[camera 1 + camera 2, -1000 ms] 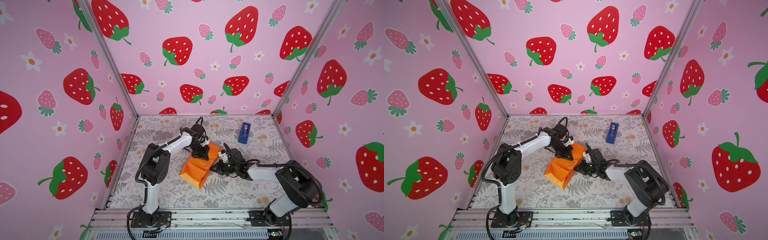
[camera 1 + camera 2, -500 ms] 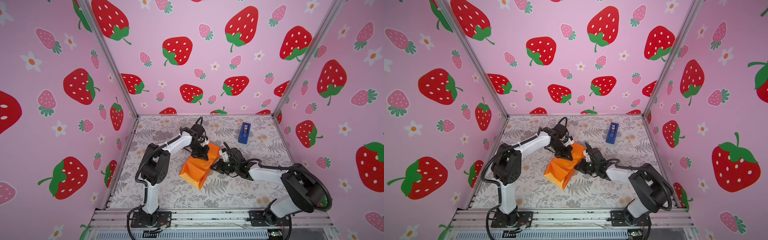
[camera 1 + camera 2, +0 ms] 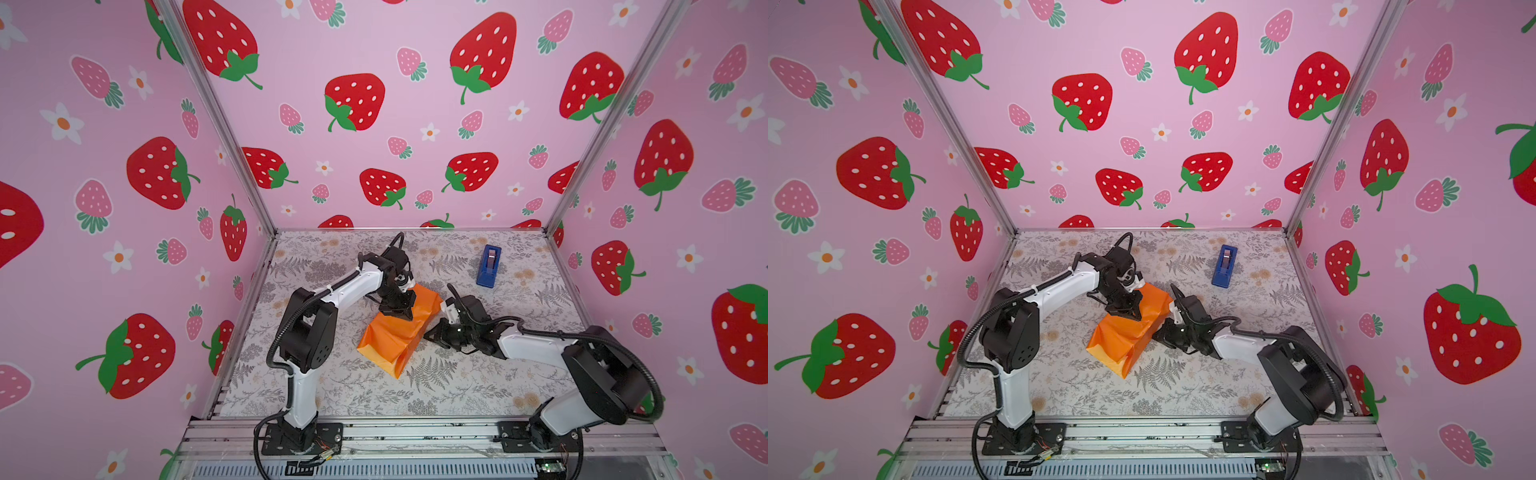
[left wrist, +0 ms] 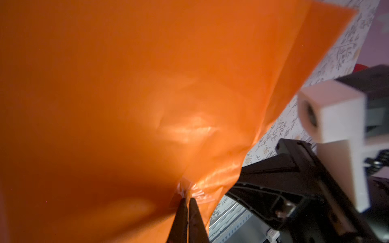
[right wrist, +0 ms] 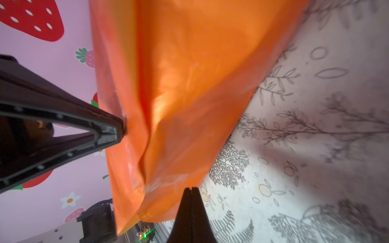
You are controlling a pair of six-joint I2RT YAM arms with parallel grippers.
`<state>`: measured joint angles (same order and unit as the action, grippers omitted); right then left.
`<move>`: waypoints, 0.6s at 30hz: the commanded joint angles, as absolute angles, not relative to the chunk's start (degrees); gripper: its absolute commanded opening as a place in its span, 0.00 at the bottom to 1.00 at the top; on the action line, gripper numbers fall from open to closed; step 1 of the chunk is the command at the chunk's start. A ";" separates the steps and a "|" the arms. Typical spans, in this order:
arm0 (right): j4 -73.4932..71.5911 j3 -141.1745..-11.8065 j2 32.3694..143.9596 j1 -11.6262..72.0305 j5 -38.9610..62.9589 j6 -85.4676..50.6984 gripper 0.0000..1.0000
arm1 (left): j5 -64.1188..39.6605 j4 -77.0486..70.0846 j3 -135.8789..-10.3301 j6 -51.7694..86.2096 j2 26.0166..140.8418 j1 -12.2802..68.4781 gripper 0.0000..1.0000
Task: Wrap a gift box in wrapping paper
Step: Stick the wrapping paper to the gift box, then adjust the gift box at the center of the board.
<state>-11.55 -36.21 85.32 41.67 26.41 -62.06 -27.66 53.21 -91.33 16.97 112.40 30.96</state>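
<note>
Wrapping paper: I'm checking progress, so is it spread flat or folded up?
Folded. In both top views the wrapping paper is a compact orange bundle on the table, and the left wrist view shows overlapping layers.

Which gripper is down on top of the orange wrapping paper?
The left gripper, tips on top of the wrapping paper; the right gripper reaches it low from the side.
</note>
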 commanded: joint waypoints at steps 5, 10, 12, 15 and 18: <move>-5.45 -38.22 79.70 40.85 25.69 -61.22 0.36 | -19.27 57.57 -95.95 16.51 103.62 22.89 0.43; -6.56 -42.56 84.11 40.34 28.48 -59.66 0.55 | -24.24 55.69 -89.88 13.65 105.33 15.64 0.57; -6.85 -44.71 86.96 39.66 29.67 -58.84 0.56 | -27.06 54.59 -88.25 12.97 106.83 14.90 0.58; -9.01 -46.48 90.55 38.47 31.98 -58.33 0.56 | -31.50 51.41 -85.76 13.74 107.60 14.91 0.59; -8.81 -49.13 93.63 36.67 33.54 -56.55 0.56 | -34.59 48.00 -82.36 15.32 107.16 15.20 0.60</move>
